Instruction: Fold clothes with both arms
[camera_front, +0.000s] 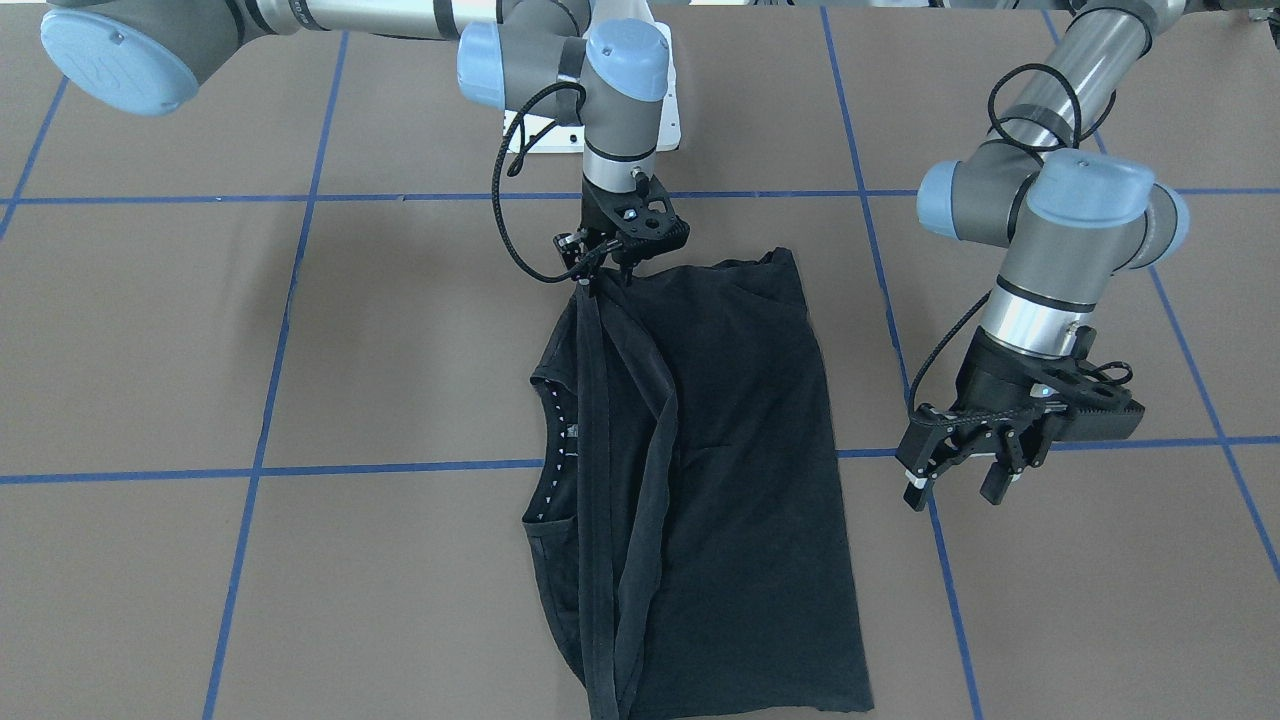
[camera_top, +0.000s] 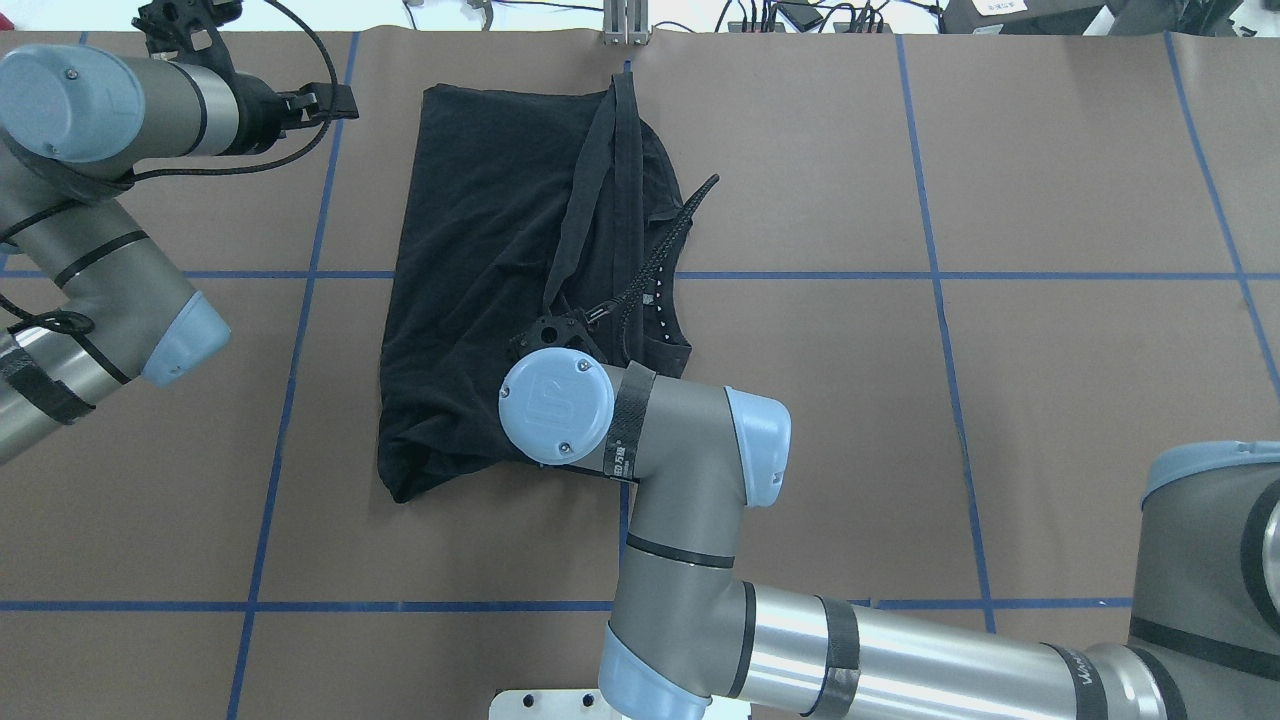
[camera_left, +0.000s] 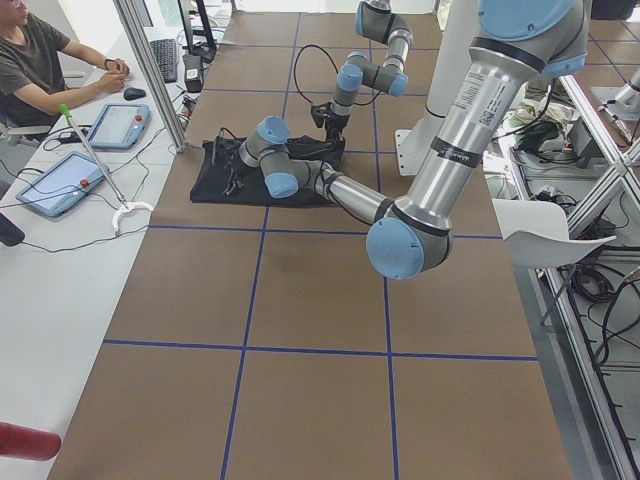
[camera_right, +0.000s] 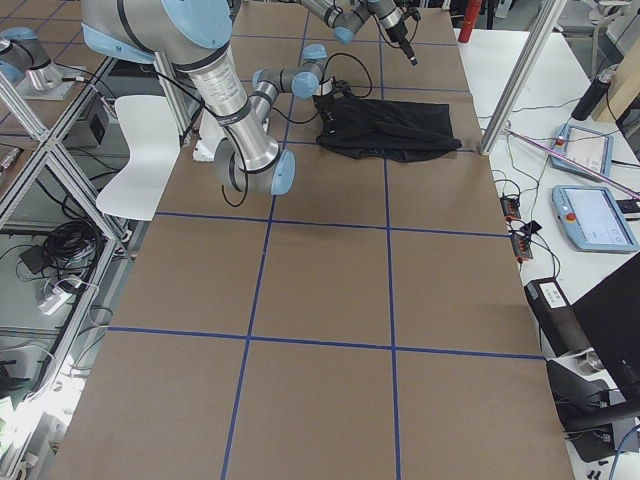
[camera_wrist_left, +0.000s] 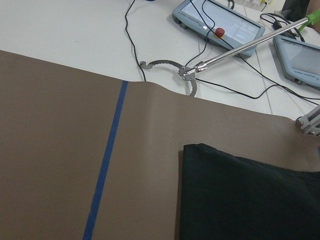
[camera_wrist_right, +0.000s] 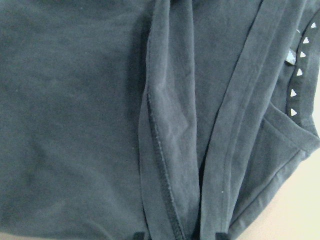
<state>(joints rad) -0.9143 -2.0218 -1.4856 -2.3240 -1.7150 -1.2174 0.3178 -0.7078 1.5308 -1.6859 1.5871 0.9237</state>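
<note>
The black t-shirt (camera_front: 740, 450) lies folded lengthwise on the brown table, its collar with white triangles (camera_front: 548, 440) at one side. It also shows in the overhead view (camera_top: 470, 250) and the left wrist view (camera_wrist_left: 250, 200). My right gripper (camera_front: 605, 268) is at the shirt's edge nearest the robot, half open and closing on a bunched fold; taut strips of cloth run to it. In the right wrist view (camera_wrist_right: 178, 236) the folds (camera_wrist_right: 170, 150) converge between its fingertips. My left gripper (camera_front: 955, 480) is open and empty, hovering above the table beside the shirt's long edge, clear of it.
The white pedestal base (camera_front: 665, 120) stands behind the right wrist. Blue tape lines (camera_front: 400, 467) cross the table. Beyond the far table edge lie tablets (camera_wrist_left: 215, 20), cables and a metal stick (camera_wrist_left: 240, 47). An operator (camera_left: 40, 60) sits there.
</note>
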